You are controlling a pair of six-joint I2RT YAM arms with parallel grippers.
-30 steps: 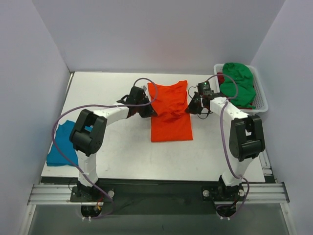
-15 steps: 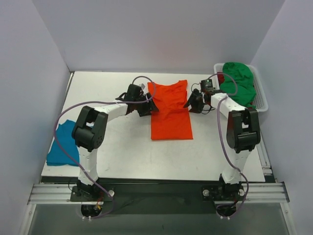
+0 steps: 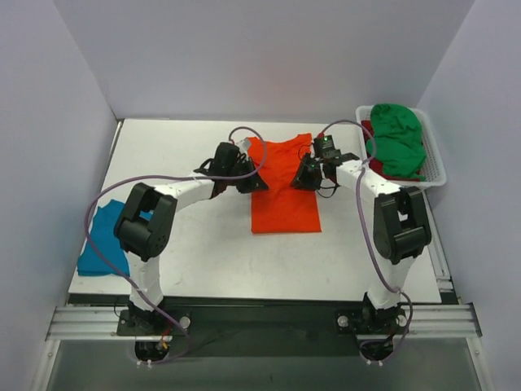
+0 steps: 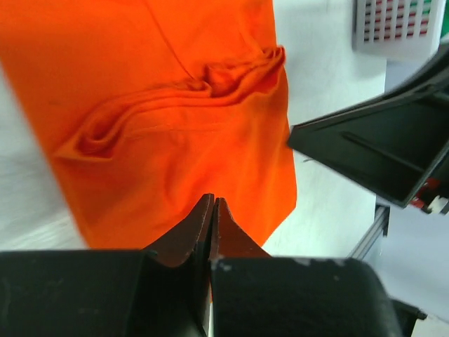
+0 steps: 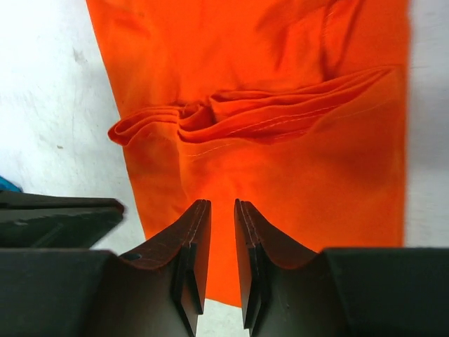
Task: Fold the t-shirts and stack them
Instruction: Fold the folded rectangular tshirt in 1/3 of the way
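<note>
The orange t-shirt (image 3: 282, 186) lies flat in the middle of the table, with a bunched crease (image 5: 252, 116) across its width. My left gripper (image 3: 255, 182) is at the shirt's left edge. Its jaws (image 4: 212, 200) are shut, tips above the orange cloth (image 4: 175, 161). At the right edge, my right gripper (image 3: 304, 174) hovers over the cloth (image 5: 280, 175). A narrow gap shows between its fingers (image 5: 221, 203), with nothing in it. A teal t-shirt (image 3: 102, 243) lies at the table's left edge. A green t-shirt (image 3: 396, 138) is heaped in the basket.
The white slatted basket (image 3: 436, 167) stands at the back right corner, close behind the right arm. White walls close in the table on three sides. Purple cables loop over both arms.
The right gripper opened a little, then began closing again. The right gripper moved left onto the shirt's right edge. The left gripper shifted slightly and stayed shut above the left edge.
</note>
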